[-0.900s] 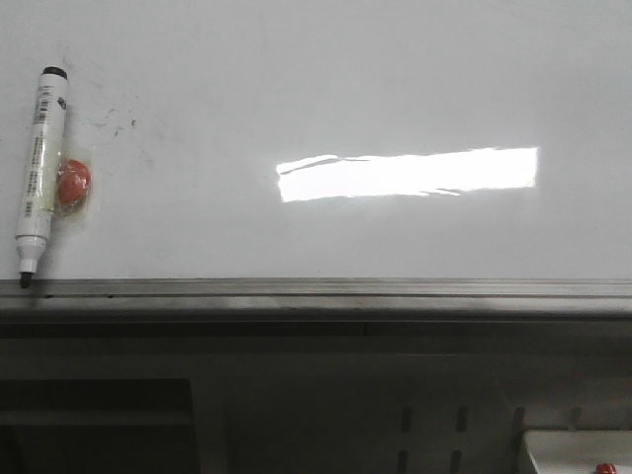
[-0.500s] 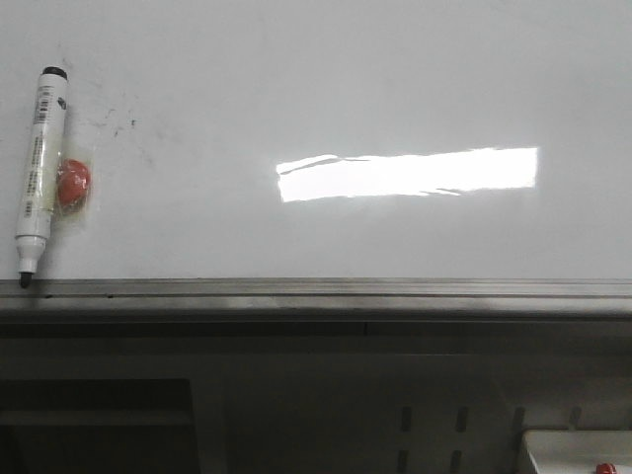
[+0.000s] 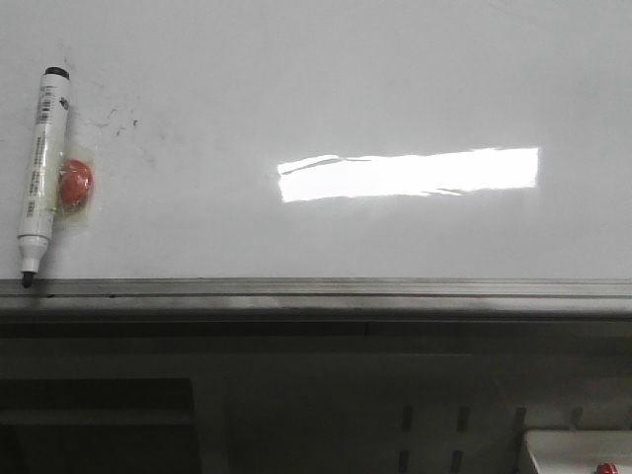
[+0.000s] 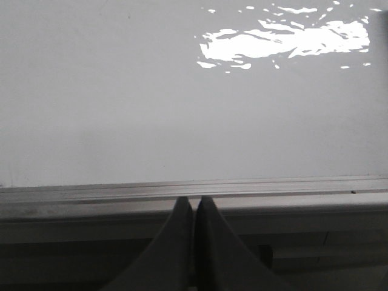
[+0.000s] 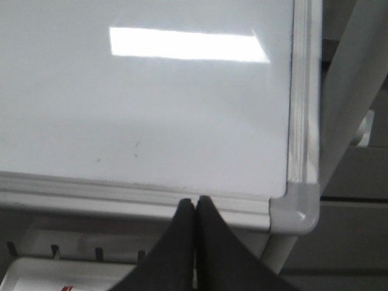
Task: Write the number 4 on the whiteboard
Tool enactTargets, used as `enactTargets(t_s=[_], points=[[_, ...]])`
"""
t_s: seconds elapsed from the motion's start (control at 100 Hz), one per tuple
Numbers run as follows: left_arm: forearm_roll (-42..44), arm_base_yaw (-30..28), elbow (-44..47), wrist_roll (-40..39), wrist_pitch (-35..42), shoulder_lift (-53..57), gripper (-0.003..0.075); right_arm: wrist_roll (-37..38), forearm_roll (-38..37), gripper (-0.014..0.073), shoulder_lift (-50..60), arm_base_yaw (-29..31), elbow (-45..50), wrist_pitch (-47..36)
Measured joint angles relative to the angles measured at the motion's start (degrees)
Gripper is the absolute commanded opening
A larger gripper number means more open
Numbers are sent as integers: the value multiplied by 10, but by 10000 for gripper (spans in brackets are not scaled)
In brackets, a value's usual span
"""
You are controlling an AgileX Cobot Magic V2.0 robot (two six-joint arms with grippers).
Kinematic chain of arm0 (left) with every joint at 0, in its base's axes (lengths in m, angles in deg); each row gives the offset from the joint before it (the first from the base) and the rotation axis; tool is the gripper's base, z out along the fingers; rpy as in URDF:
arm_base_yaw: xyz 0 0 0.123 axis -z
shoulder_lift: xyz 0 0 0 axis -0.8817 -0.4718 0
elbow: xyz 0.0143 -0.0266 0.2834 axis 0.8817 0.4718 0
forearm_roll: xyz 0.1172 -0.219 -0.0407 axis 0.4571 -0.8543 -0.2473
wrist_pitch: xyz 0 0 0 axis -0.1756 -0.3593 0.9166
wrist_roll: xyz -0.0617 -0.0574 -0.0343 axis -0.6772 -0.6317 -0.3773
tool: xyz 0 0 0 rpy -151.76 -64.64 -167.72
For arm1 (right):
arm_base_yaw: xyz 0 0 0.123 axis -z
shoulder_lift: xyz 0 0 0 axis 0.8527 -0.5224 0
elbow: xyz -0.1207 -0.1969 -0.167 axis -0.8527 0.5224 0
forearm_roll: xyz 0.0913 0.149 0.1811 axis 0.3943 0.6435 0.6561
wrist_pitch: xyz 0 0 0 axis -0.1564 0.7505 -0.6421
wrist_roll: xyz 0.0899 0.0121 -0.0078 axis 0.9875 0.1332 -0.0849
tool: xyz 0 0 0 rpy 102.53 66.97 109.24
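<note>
No readable text, number or sign in any view.

White cylindrical marker pen [image 3: 39,173] with black end cap and black tip: barrel carries a printed label, dark marks near the cap and a greenish band lower down, too small and blurred to read. Neither claw shows in that view, so no placing relative to them.

Large glossy white whiteboard [image 3: 326,89]: no written figure visible; only faint dark specks just beside the pen's upper end, not legible as characters. In the right wrist view, two tiny marks on the board ahead of the closed claw tips, also illegible.
</note>
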Motion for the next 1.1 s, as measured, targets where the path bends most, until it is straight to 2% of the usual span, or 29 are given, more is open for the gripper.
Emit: enactTargets(t_s=[0.21,0.45,0.6,0.78,0.97,1.1], points=[[13,0,0,0,9,0,-20,0,-11,-64,0,0,0,-85],[29,0,0,0,61,0,-20,0,-11,-64,0,0,0,-88],[13,0,0,0,69,0,-20,0,56,-64,-4,0,0,-88],[10,0,-23,0,41,-14,-20,0,102,-64,-74,0,-17,-42],[13,0,-105,0,-21,-100,-20,0,146,-64,-186,0,-119,26],[13,0,-133,0,-36,-150,-18,0,155,-64,-238,0,-181,81]])
